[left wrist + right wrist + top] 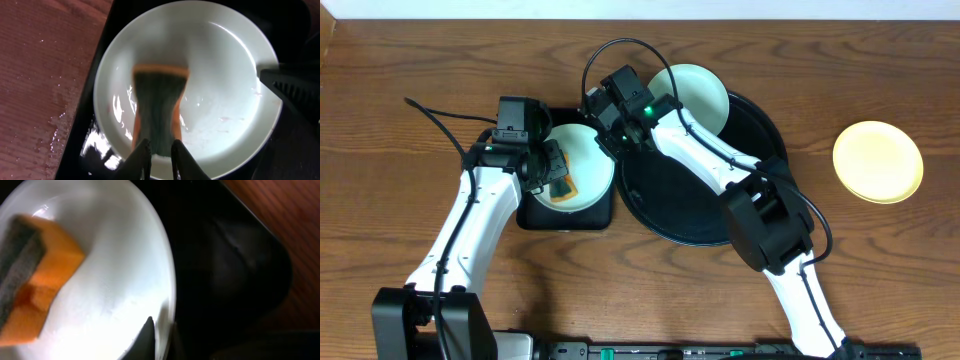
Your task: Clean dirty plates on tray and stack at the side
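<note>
Over the rectangular tray point(533, 219), left pincer point(159, 151) grips sponge point(160, 97); right pincer point(159, 330) clamps plate point(225, 75) rim.

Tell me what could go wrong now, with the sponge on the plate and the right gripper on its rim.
The right gripper pinches only the thin rim of the plate; scrubbing force could pull it free or tip it. The left gripper holds the sponge by one squeezed end, so it might fold or slip out. Water on the table may spread.
</note>
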`<control>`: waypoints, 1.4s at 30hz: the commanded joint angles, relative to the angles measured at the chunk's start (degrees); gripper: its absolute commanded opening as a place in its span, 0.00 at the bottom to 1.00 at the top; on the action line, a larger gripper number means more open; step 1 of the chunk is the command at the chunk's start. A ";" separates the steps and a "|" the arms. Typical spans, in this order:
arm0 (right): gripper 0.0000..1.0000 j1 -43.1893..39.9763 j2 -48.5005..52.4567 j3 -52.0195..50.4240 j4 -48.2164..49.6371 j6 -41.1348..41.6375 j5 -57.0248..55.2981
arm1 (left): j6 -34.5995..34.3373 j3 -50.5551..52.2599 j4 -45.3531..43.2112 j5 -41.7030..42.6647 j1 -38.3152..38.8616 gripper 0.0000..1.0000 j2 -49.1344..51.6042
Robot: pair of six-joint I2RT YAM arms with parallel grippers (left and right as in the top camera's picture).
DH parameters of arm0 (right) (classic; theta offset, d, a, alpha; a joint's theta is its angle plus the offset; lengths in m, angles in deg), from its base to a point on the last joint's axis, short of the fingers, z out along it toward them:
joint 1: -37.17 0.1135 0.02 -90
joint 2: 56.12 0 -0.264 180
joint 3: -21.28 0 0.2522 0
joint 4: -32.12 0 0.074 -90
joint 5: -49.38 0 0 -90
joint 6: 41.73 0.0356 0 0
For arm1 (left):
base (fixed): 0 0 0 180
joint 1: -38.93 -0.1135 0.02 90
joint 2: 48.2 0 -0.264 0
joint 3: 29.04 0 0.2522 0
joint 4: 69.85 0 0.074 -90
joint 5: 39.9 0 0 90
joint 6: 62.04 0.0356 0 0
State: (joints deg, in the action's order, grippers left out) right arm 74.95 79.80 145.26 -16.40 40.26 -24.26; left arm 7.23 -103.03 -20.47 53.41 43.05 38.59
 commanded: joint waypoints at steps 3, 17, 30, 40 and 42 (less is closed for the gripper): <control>0.01 0.28 0.44 0.35 -0.98 -0.85 -1.55 | 0.57 -0.92 0.22 0.33 -0.26 0.17 -0.42; 0.01 0.98 -9.46 0.37 -4.39 1.53 -24.65 | -1.62 -0.90 -0.11 4.85 -0.24 0.47 -0.42; 0.01 6.64 -14.19 0.35 -5.18 1.46 -44.98 | -2.23 -0.85 -1.60 7.80 -0.26 0.55 -0.33; 0.01 12.83 -15.02 0.37 -3.54 -2.05 -58.53 | -2.23 -0.85 -1.20 7.80 -0.26 0.56 -0.33; 0.01 12.46 -15.02 0.37 -3.52 -2.16 -58.51 | -2.23 -0.85 -0.98 7.80 -0.26 0.56 -0.31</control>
State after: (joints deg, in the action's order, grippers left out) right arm 88.11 67.67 145.23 -20.36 38.92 -78.47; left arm 5.26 -103.03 -21.96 60.71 43.05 38.59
